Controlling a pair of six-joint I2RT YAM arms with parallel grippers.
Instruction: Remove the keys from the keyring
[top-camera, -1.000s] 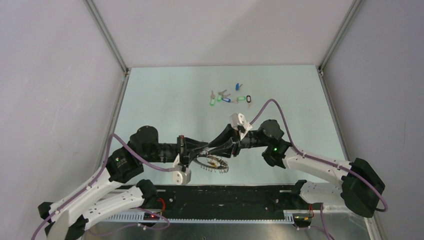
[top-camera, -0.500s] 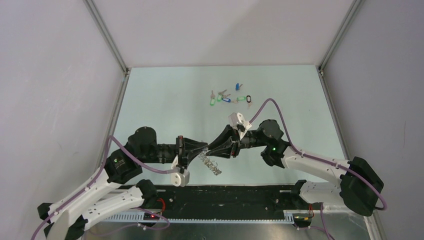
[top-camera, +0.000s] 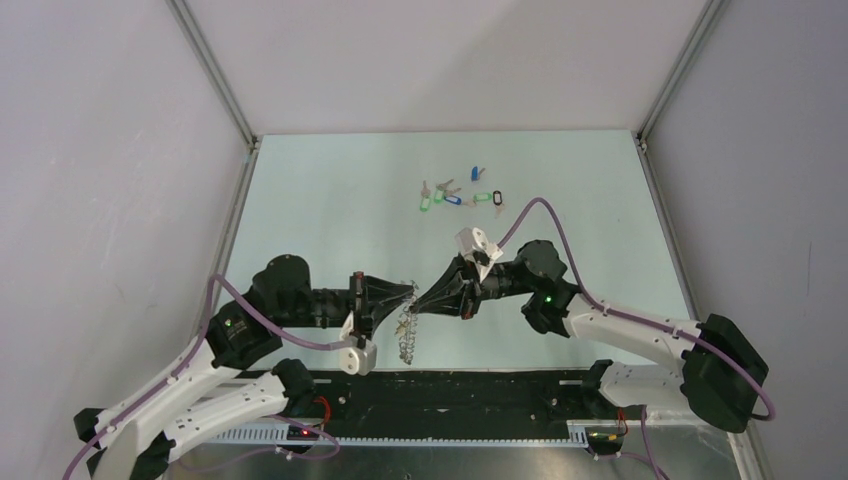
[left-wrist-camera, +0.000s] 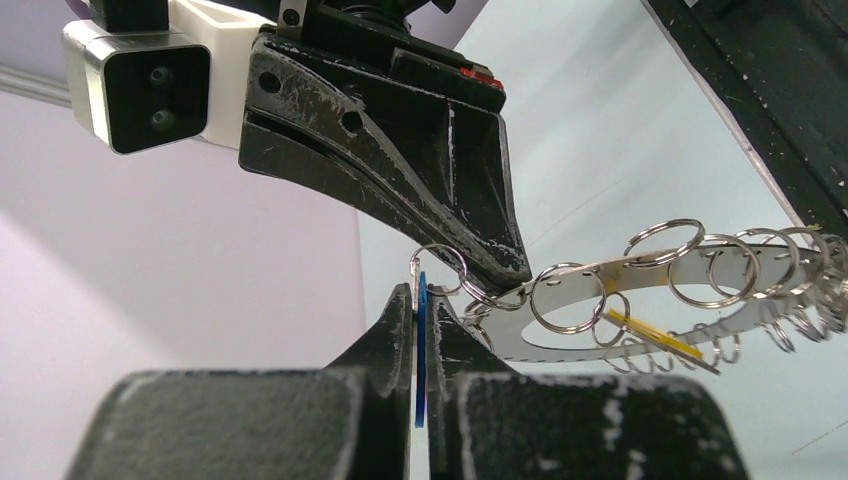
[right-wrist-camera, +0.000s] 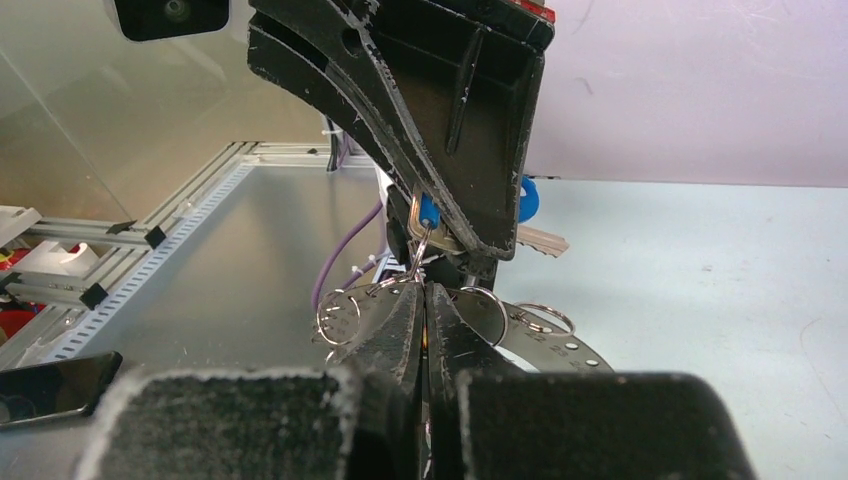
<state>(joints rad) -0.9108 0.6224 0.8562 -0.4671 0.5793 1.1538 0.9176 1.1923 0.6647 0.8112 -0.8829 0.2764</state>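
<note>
The keyring (top-camera: 405, 338) is a flat silver hoop fringed with small split rings, hanging edge-on between my two arms above the table's near edge. My right gripper (top-camera: 418, 304) is shut on the hoop's rim (right-wrist-camera: 540, 340), jaws closed on it (right-wrist-camera: 427, 292). My left gripper (top-camera: 411, 289) is shut on a blue plastic tag (left-wrist-camera: 421, 335) whose small split ring (left-wrist-camera: 438, 266) is still linked at the hoop (left-wrist-camera: 640, 285). The two gripper tips almost touch. The tagged key's silver blade (right-wrist-camera: 540, 240) sticks out behind the left fingers (right-wrist-camera: 470, 150).
Several loose keys with green, blue and black tags (top-camera: 458, 196) lie on the pale table at the far middle. A black strip (top-camera: 450, 390) runs along the near edge under the arms. Grey walls stand on the left, right and back.
The keyring lay nearly flat below the grippers; it now hangs edge-on. The right gripper tip has barely moved and stays close to the left one.
</note>
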